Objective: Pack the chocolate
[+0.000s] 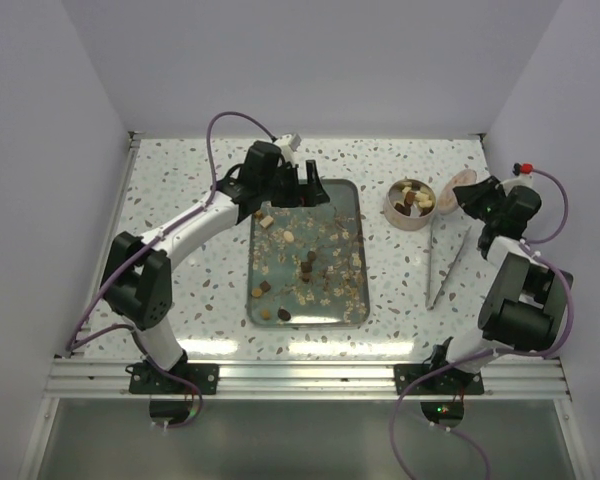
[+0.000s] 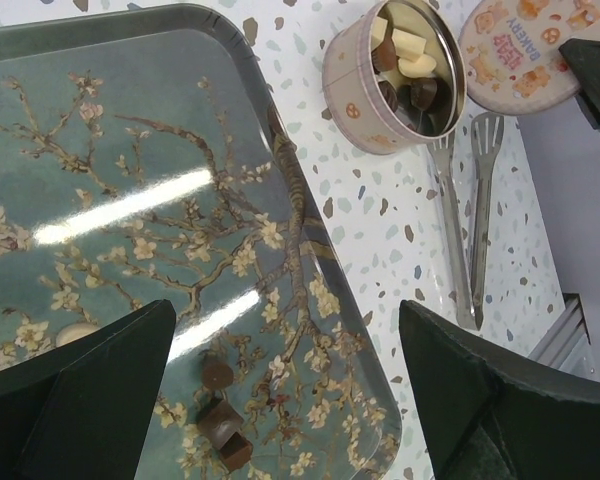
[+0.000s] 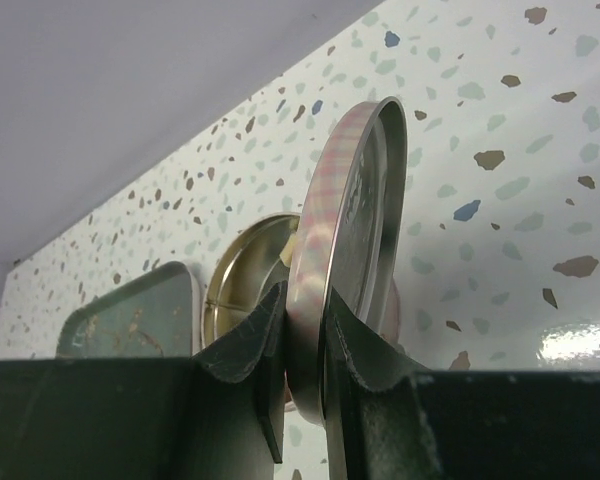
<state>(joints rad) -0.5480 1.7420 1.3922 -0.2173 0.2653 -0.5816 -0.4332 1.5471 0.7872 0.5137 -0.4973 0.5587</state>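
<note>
Jaws of the right gripper point(image 3: 305, 350) are clamped on the rim of a thin round metal lid point(image 3: 345, 250), holding it on edge and slightly tilted. The lid's outer face has a pinkish sheen, and the left wrist view shows pastry pictures printed on it. Just to the left of it stands the round tin point(image 1: 410, 222), pink with a pretzel print outside and gold-coloured inside. It holds part of the chocolate point(image 1: 412, 198): dark brown and cream pieces piled together.

Jaws of the left gripper point(image 2: 280, 400) stand wide apart above the far end of the tray point(image 1: 358, 190), touching nothing. The tray is a rounded rectangle with a raised rim, glossy, blue-green, printed with blossoming branches. More chocolate lies scattered across it, small dark cubes and rounds with tan pieces among them.

Slim metal tongs point(image 1: 445, 265) with slotted tips lie to the right of the tray, near of the tin.

The surface point(image 1: 180, 180) is white with grey, brown and bluish speckles, shiny under the lights. Plain pale walls point(image 1: 300, 60) close it on three sides, and a ribbed metal rail point(image 1: 310, 375) runs along the near edge.
</note>
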